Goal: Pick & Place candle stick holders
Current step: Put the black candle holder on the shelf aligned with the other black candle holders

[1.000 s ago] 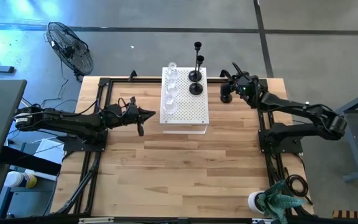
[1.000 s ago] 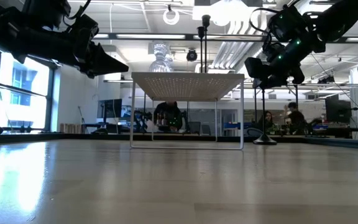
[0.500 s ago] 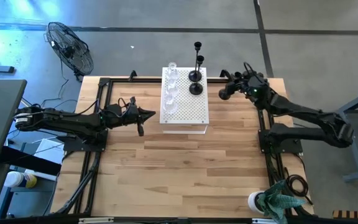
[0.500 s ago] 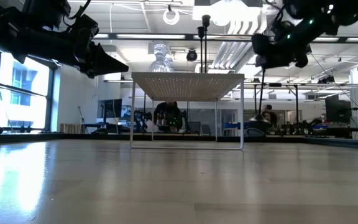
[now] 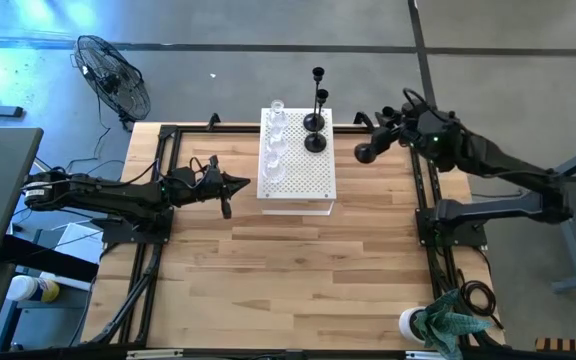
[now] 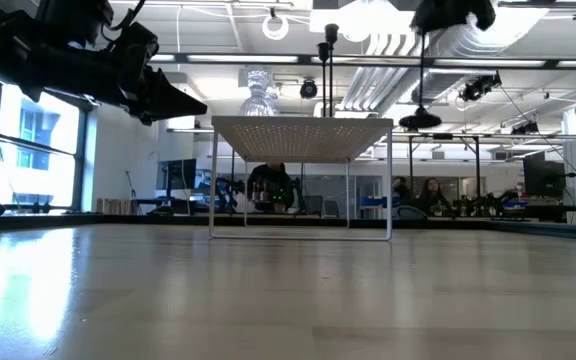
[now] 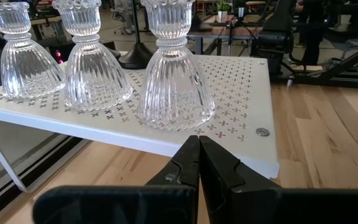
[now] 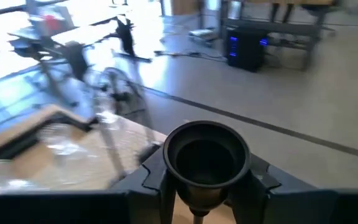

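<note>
Carry step: right gripper [image 8: 207, 186] jaws pinching black holder [image 5: 366, 152] by stem, airborne right of board [image 5: 298, 178], base clear of worktop [image 5: 268, 280]. Next: probably set it upright beside 2 black holders [image 5: 315, 130]. Left gripper [image 7: 199, 163] jaws pressed together, waiting near 3 glass holders [image 7: 174, 81].

The high view looks straight down on the whole worktop [image 5: 288, 270] and both arms. The low view sits at worktop height, facing level across it into the room. Both share the white perforated board [image 5: 298, 180], seen edge-on from low. Each wrist view looks forward, close past its own pincer.
</note>
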`<act>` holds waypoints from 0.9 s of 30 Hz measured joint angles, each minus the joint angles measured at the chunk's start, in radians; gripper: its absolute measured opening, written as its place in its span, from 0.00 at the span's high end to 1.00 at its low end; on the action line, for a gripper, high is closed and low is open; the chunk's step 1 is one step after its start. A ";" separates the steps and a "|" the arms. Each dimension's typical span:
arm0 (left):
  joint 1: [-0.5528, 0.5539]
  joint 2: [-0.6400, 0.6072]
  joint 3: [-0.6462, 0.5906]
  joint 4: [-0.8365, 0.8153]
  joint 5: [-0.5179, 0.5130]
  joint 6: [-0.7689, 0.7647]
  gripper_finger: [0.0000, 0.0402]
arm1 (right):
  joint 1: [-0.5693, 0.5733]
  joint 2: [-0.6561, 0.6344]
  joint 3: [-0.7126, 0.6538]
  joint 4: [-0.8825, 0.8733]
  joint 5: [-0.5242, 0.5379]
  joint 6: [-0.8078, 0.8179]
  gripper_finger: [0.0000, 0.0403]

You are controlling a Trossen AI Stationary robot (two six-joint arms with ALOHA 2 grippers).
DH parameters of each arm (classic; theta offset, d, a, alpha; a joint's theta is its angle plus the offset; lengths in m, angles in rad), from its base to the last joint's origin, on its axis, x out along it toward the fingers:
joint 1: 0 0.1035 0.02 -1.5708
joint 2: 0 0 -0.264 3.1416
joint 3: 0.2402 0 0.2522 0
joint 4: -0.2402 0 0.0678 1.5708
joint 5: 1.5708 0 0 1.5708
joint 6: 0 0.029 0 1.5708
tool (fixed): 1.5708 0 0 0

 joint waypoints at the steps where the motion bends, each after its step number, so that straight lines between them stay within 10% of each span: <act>1: 0.000 0.000 0.000 0.000 0.000 0.000 1.00 | 0.023 0.013 0.031 -0.010 -0.003 -0.002 0.74; 27: 0.000 0.000 0.000 -0.008 0.000 0.000 1.00 | 0.145 0.463 0.319 0.086 -0.241 -0.100 0.73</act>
